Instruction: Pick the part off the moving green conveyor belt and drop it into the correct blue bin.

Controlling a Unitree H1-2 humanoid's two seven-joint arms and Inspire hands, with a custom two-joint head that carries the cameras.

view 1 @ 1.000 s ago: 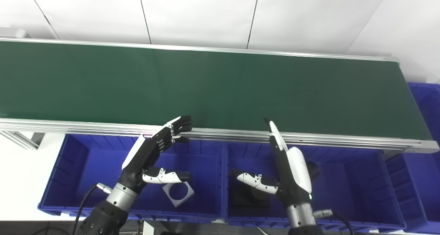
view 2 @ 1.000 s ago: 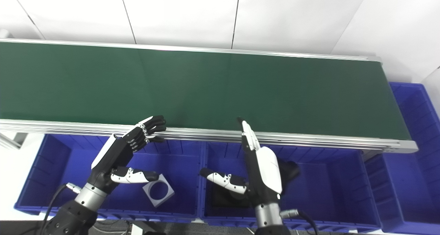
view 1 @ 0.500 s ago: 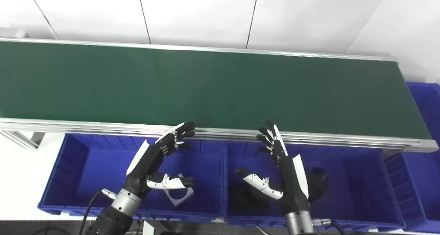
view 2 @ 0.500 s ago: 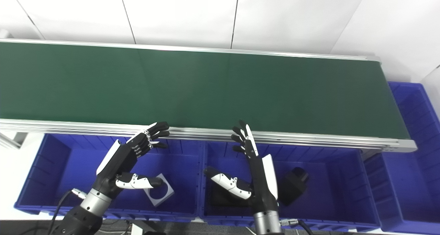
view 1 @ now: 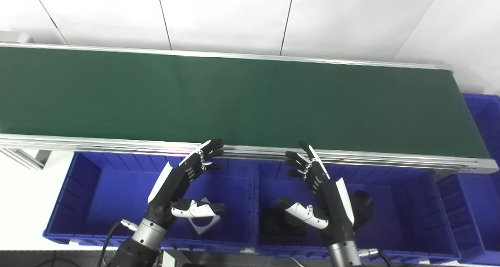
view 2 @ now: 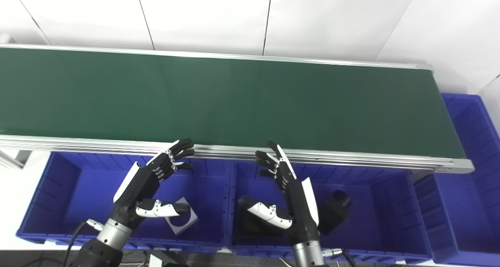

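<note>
The green conveyor belt [view 1: 250, 99] runs across the view and carries no part. My left hand [view 1: 179, 185] is open and empty above the left blue bin [view 1: 97, 189], fingertips near the belt's front rail. My right hand [view 1: 324, 196] is open and empty above the middle blue bin [view 1: 402, 204]. A grey square part with a round hole [view 2: 180, 221] lies in the left bin, partly hidden by my left thumb. A black block [view 2: 335, 210] and a flat black part [view 1: 279, 224] lie in the middle bin, partly hidden by my right hand.
A third blue bin [view 2: 468, 173] stands at the right end of the belt. The belt's aluminium front rail [view 1: 97, 144] runs just beyond both hands. A white wall stands behind the belt.
Both hands have drawn back slightly. My right hand has turned and partly closed its fingers, uncovering the black block in the middle bin. The belt stays bare.
</note>
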